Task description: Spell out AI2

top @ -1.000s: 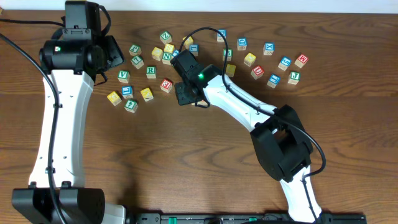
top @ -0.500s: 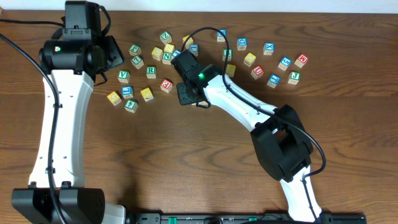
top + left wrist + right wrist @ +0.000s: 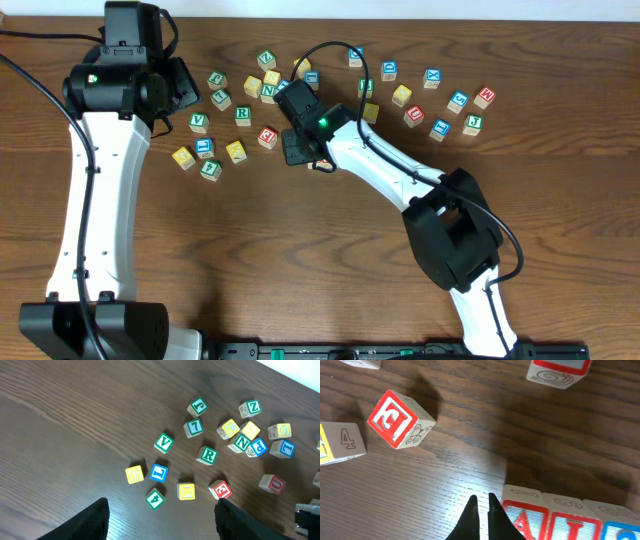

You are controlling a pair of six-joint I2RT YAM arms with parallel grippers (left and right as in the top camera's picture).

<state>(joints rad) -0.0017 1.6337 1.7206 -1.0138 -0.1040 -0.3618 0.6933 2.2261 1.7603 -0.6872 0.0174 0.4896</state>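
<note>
In the right wrist view three wooden cubes stand side by side in a row at the bottom right: the red-framed A (image 3: 527, 521), the red I (image 3: 576, 528) and the blue-framed cube (image 3: 623, 533), which is cut off by the frame edge. My right gripper (image 3: 481, 505) is shut and empty, its tips just left of the A cube and touching or nearly touching its side. In the overhead view the right gripper (image 3: 297, 149) covers that row. My left gripper (image 3: 162, 527) is open and empty above the table, away from the row; it is at the upper left in the overhead view (image 3: 185, 85).
A red-faced cube (image 3: 400, 420) lies up and left of the right gripper, also in the overhead view (image 3: 267, 136). A yellow cube (image 3: 340, 442) sits at the left edge. Several letter cubes are scattered at the far middle (image 3: 265, 85) and the far right (image 3: 440, 105).
My right gripper has shifted slightly toward the far side of the table, staying shut. The left arm has not moved.
</note>
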